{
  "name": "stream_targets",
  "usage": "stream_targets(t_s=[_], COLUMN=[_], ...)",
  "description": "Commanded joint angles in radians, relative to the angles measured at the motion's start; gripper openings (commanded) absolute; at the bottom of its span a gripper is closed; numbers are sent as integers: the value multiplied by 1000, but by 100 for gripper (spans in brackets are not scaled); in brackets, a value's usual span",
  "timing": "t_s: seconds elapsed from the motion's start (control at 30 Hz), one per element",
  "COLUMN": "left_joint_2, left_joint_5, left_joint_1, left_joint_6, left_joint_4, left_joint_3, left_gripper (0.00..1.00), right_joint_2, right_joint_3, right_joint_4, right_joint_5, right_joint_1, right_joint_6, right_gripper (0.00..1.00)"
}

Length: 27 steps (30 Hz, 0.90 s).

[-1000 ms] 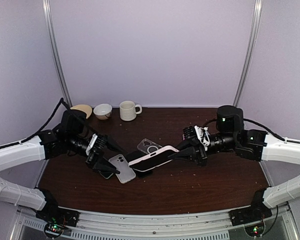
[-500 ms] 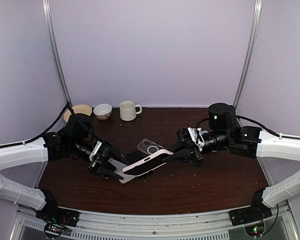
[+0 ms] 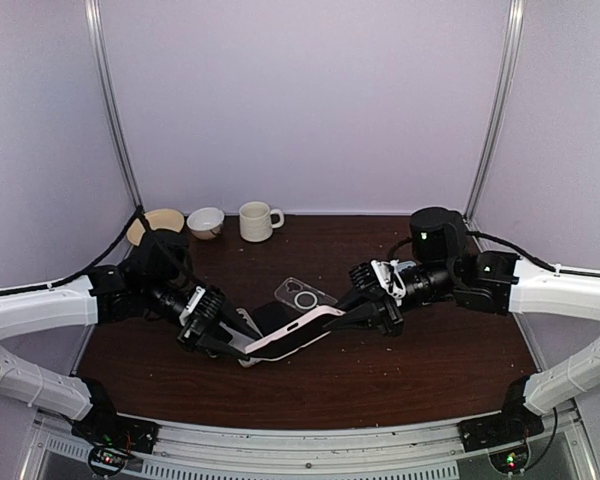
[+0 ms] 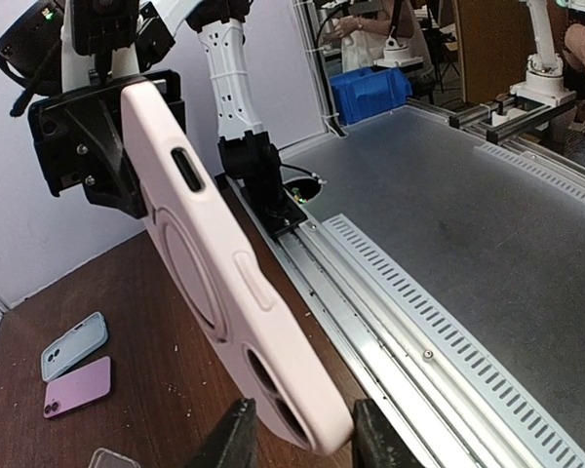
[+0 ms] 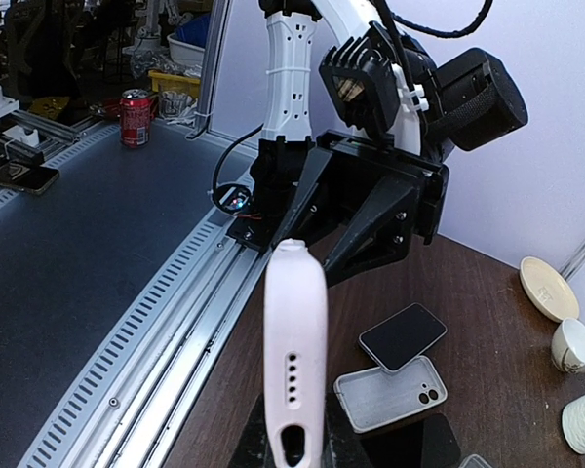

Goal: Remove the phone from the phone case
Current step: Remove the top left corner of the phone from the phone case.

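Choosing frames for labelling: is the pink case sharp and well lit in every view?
Top external: soft, even light, pink case small but sharp against the dark table. Left wrist: case close and crisp, no glare. Right wrist: its edge is sharp, the background dimmer.

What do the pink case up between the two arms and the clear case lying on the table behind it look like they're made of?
The pink case is likely soft silicone or rubbery plastic: matte, with rounded moulded edges and no glare. The clear case is probably glossy transparent plastic, since the table shows through it.
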<state>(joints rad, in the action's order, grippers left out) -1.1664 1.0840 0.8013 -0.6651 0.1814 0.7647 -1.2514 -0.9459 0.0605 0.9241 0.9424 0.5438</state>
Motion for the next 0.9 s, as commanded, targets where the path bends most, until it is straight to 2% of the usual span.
stream_targets(t_s=[0.0, 0.07, 0.43, 0.87], left_joint_2=[-9, -10, -11, -32], left_joint_5=[30, 32, 59, 112], left_joint_1=[9, 11, 31, 36], left_joint_6=[-21, -22, -27, -31], left_joint_4=[-20, -20, 1, 44], left_joint_3=[3, 4, 12, 28], left_gripper=[35, 31, 25, 21], right_joint_2=[-4, -9, -41, -92], right_joint_3=[-50, -50, -71, -127], right_joint_4=[-48, -51, -55, -17], right_joint_5=[51, 66, 179, 280], right_joint_1=[9, 10, 12, 22], right_joint_6=[5, 3, -1, 11], right_gripper=[0, 0, 0, 0])
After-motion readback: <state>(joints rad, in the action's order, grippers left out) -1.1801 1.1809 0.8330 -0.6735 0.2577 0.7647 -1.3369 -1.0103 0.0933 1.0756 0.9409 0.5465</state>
